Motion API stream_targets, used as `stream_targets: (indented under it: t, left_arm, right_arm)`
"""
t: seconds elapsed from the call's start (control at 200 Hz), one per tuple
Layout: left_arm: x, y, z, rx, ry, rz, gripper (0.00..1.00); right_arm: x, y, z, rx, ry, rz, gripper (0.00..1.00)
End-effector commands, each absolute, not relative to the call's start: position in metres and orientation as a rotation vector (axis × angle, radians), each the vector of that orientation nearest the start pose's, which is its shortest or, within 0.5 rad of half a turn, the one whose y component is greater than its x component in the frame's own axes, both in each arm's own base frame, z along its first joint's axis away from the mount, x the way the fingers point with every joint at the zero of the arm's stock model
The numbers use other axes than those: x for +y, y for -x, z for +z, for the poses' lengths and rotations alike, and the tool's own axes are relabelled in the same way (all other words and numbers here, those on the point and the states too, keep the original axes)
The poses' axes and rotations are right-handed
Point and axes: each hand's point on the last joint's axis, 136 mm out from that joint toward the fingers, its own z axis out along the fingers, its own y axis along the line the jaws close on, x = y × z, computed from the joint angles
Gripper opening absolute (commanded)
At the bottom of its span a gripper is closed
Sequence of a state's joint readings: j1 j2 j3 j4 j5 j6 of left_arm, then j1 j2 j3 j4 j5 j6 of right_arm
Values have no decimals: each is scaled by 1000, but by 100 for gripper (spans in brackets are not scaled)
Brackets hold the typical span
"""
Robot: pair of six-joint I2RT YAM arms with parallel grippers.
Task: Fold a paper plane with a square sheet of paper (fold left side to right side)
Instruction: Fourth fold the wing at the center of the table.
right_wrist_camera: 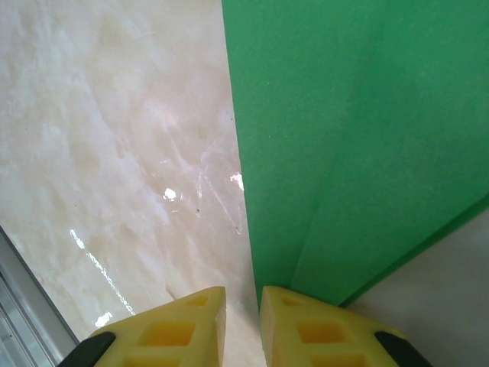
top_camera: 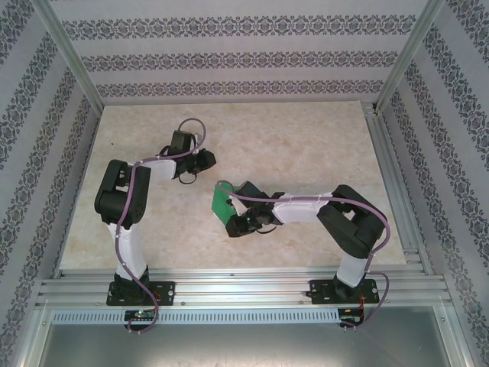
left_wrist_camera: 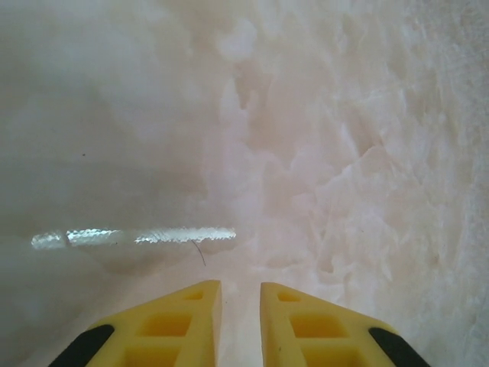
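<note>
Green, thin, bright sheet of paper (top_camera: 221, 203) sits mid-desk (top_camera: 306, 145) at the right tool (top_camera: 234, 227); the left tool (top_camera: 206, 162) is well apart, bare marbled surface around, patterned walls beyond. Left wrist: left tool (left_wrist_camera: 241, 306) slightly parted, empty, over bare desk (left_wrist_camera: 344, 153). Right wrist: the folded sheet of paper (right_wrist_camera: 344, 115) has its straight edge running into the right tool (right_wrist_camera: 243, 313); whether it is pinched, I cannot tell.
</note>
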State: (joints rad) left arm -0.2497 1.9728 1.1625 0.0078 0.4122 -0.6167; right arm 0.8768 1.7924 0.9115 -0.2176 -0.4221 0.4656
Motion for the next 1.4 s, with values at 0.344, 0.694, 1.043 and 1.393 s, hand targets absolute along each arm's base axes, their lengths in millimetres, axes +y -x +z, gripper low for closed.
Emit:
stream_targets:
  t: [0.344, 0.694, 1.043, 1.393]
  left_arm:
    - [-203, -366, 142, 2355, 25, -1014, 21]
    - [-261, -349, 94, 2465, -78, -1130, 13]
    - [-269, -364, 36, 2569, -36, -1069, 10]
    - [-261, -353, 11, 2628, -8, -1031, 8]
  right_arm:
    - [317, -233, 109, 2636, 626, 1021, 32]
    - [350, -252, 99, 2599, 580, 1173, 16]
    - [357, -260, 62, 2680, 639, 976, 16]
    - [361, -275, 36, 2694, 726, 849, 16]
